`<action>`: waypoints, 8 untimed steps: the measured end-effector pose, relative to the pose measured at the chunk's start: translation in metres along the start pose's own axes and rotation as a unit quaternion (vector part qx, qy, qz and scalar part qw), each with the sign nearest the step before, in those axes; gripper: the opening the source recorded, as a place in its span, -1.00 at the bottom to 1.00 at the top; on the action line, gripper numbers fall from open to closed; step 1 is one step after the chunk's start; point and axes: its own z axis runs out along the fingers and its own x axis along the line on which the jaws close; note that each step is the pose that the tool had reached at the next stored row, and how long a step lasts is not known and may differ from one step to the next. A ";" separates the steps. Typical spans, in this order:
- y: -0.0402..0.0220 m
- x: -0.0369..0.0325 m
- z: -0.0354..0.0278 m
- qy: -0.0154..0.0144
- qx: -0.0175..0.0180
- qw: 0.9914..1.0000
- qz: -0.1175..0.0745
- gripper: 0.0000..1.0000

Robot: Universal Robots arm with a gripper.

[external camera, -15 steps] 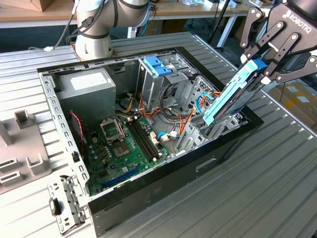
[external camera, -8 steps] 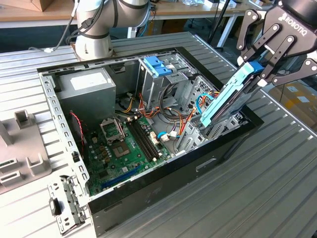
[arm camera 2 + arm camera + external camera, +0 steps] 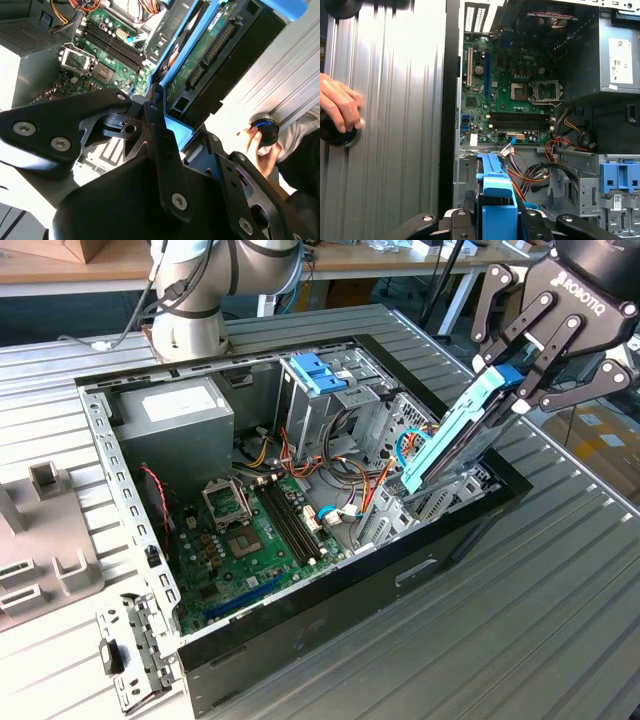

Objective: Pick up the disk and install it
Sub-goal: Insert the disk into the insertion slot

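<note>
The disk (image 3: 455, 435) is a flat drive with light-blue side rails, held steeply tilted over the open computer case (image 3: 300, 625) at the exterior view's right. Its lower end dips into the metal drive bay (image 3: 440, 502) by the case's wall. My gripper (image 3: 515, 380) is shut on the disk's upper end, black fingers (image 3: 545, 345) pressing on either side. In the second wrist view the disk (image 3: 210, 45) shows its circuit board and connector. In the first wrist view the blue rail of the disk (image 3: 495, 192) runs from the gripper towards the case.
Inside the case lie a green motherboard (image 3: 250, 540), a grey power supply (image 3: 170, 425), loose cables (image 3: 350, 475) and a blue latch piece (image 3: 318, 373). A person's hand (image 3: 340, 107) rests on a dark round knob on the ribbed table. Grey fixture blocks (image 3: 40, 540) stand at the exterior view's left.
</note>
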 end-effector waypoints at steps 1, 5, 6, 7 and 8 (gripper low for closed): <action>-0.0002 -0.0006 0.0010 0.000 0.000 1.000 0.000 -0.26; -0.0005 -0.0010 0.0042 0.000 0.000 1.000 0.000 -0.26; -0.0006 -0.0011 0.0056 0.000 0.000 1.000 0.000 -0.26; -0.0007 -0.0010 0.0063 0.000 0.000 1.000 0.000 -0.26; -0.0007 -0.0010 0.0069 0.000 0.000 1.000 0.000 -0.26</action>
